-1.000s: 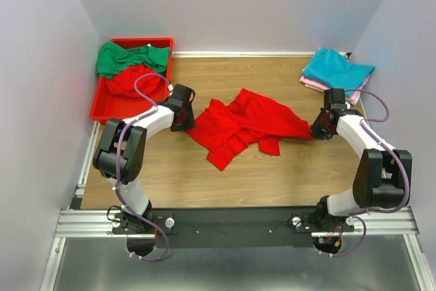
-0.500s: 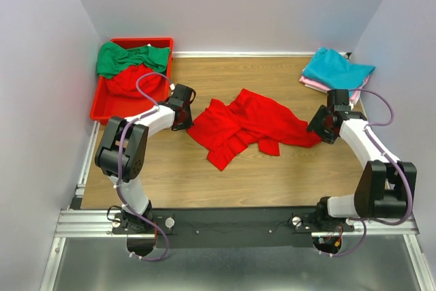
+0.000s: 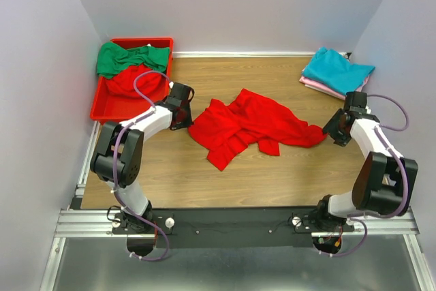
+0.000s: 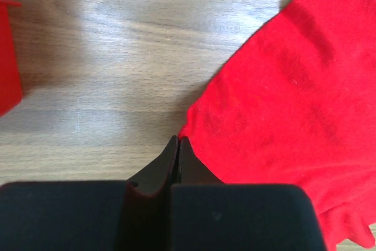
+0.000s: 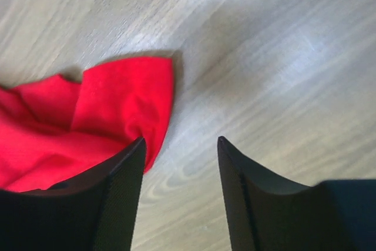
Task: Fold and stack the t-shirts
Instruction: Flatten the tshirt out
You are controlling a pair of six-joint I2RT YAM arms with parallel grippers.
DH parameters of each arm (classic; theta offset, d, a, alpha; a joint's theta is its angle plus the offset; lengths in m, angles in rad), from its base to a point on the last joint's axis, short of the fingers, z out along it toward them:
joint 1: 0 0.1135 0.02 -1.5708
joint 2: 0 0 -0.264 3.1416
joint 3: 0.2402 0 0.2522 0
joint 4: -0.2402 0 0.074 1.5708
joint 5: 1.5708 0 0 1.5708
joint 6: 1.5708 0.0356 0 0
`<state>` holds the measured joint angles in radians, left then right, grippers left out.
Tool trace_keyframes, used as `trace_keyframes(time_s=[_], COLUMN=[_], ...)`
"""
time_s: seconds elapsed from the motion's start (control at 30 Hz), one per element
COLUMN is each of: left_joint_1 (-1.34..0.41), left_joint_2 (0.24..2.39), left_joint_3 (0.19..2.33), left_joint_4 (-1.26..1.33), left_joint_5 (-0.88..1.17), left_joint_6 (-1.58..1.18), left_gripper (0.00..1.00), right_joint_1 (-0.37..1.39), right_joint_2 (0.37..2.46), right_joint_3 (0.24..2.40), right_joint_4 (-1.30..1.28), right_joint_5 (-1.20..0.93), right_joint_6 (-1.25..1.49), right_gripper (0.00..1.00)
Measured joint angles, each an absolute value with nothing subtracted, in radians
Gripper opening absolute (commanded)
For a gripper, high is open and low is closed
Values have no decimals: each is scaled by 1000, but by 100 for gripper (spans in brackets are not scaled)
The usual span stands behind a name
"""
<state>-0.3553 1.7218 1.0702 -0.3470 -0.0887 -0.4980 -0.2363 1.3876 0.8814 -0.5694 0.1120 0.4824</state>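
Sitting at the far left corner of the wooden table [image 3: 225, 73], a red plastic bin [image 3: 101, 103] holds a green t-shirt [image 3: 129, 58] at its back and a bunched red garment [image 3: 136, 83] in front of it. Just right of the bin, the left gripper [image 3: 185, 124] is low at the left edge of the bright red t-shirt [image 3: 248, 124]. In the left wrist view its fingers [image 4: 170, 163] are pressed together with their tips right at a corner of the cloth [image 4: 282, 98]; whether any fabric is pinched between them cannot be told. The shirt lies crumpled and spread across the middle of the table, with a narrow tip reaching right. Compared with one second ago, the left gripper has hardly shifted, the shirt's right tip lies drawn out a little further to the right, and the right gripper [image 3: 335, 129] has backed away to the right, off the cloth. Its fingers are spread apart with bare wood between them [image 5: 179, 139], and the shirt's tip [image 5: 88, 121] lies just beside the left finger. At the far right corner a teal t-shirt [image 3: 337, 69] lies on top of a pink t-shirt [image 3: 320, 85], well apart from the red one.
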Motion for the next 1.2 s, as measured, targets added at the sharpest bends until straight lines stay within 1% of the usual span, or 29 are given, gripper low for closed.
trace_keyframes(time_s=[0.2, 0.47, 0.6, 0.7, 0.73, 0.77, 0.8, 0.93, 1.2], left_joint_1=[-355, -355, -355, -355, -355, -355, -355, -355, -326], left_joint_2=[1718, 1708, 1696, 1695, 1695, 1695, 1695, 1695, 1639], left_joint_3=[1036, 1002, 1002, 1002, 1002, 1002, 1002, 1002, 1055], left_joint_4=[-345, -346, -346, -346, -346, -346, -346, -344, -365], left_joint_5=[-77, -60, -56, -54, -53, -52, -48, -19, 37], left_joint_6=[-498, -498, -498, -497, -497, -497, -497, -494, -503], left_gripper=[0, 0, 0, 0, 0, 0, 0, 0, 0], right_joint_1=[-242, -244, -244, -244, -244, -244, -244, -244, -244], right_joint_2=[1496, 1575, 1608, 1631, 1637, 1641, 1647, 1670, 1656], right_joint_3=[882, 891, 903, 912, 916, 918, 925, 943, 987], right_joint_4=[-507, -451, -419, -404, -393, -390, -388, -376, -408], right_joint_5=[80, 70, 65, 64, 64, 64, 64, 64, 64], right_joint_6=[469, 459, 451, 444, 442, 440, 438, 425, 417], right_gripper=[52, 48, 43, 36, 30, 26, 18, 2, 2])
